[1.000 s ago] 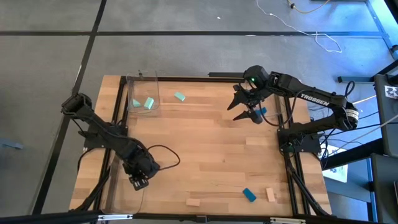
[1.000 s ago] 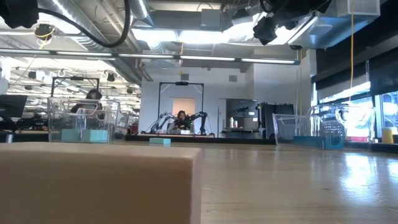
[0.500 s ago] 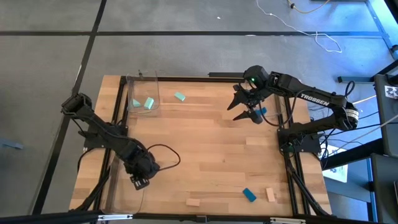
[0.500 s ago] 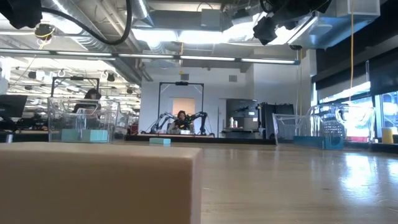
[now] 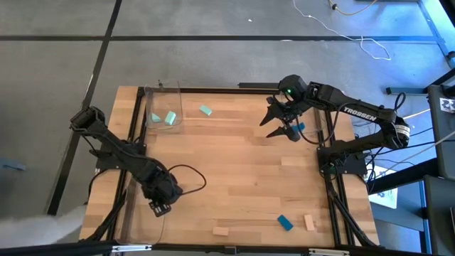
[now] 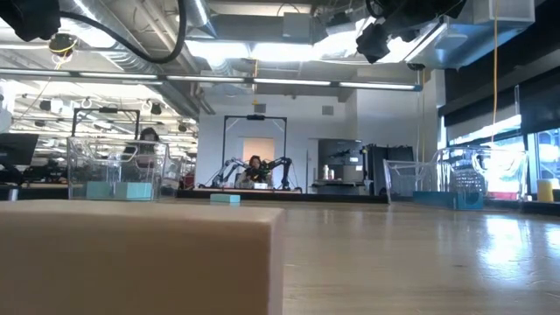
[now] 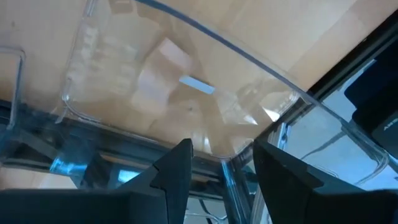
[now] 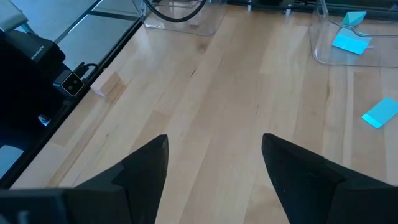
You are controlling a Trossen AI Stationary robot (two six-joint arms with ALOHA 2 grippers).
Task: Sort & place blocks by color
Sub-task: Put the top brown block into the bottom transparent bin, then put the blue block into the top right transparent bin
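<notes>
Two mint-teal blocks (image 5: 163, 118) lie in a clear tray (image 5: 178, 107) at the far left, and a third mint block (image 5: 205, 110) lies on the table beside it. A deep blue block (image 5: 285, 222) and two pale wood blocks (image 5: 220, 230) (image 5: 309, 222) lie near the front edge. My left gripper (image 5: 158, 208) hangs open over a corner of the near-left clear tray (image 7: 186, 28), nothing between its fingers. A pale block-like shape (image 7: 163, 62) shows inside that tray. My right gripper (image 5: 281, 128) hovers open above the table's far right.
A third clear tray (image 5: 323, 128) stands at the far right, with something blue (image 5: 301, 127) in it. A black frame runs round the table. In the low view a wood block (image 6: 140, 258) fills the foreground. The middle of the tabletop (image 5: 242, 171) is bare wood.
Both arms have kept still. A person in the room behind the table has walked a little way across the low view. Something pale has come into the high view's near-left corner, off the table.
</notes>
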